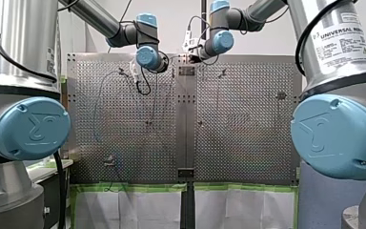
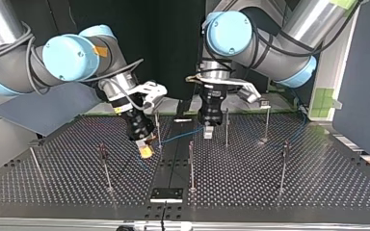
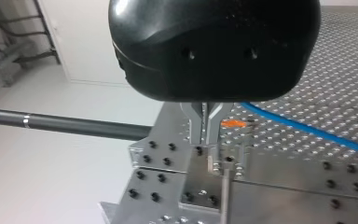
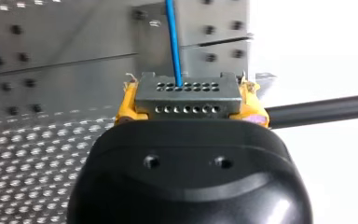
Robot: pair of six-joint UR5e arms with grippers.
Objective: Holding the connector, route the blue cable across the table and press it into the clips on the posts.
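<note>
In the right wrist view my right gripper [image 4: 190, 95] is shut on a grey metal connector [image 4: 189, 93] with rows of holes, held between yellow pads [image 4: 126, 105]. The blue cable [image 4: 172, 42] runs out of the connector over the table. In the top view that gripper [image 2: 146, 151] hangs low beside a thin post [image 2: 158, 130], and the blue cable [image 2: 183, 134] stretches from it toward my left gripper [image 2: 208, 132]. The left wrist view shows my left gripper [image 3: 208, 140] with its metal fingers pressed together, just above a post's tip [image 3: 224, 186]. The cable [image 3: 307, 130] passes beside them; I see nothing between them.
Several thin posts stand on the perforated table [image 2: 318, 183], among them one [image 2: 226, 127] next to my left gripper, one [image 2: 191, 166] nearer the camera and one [image 2: 284, 166] at the top view's right. A black bracket [image 2: 166, 194] sits on the centre seam.
</note>
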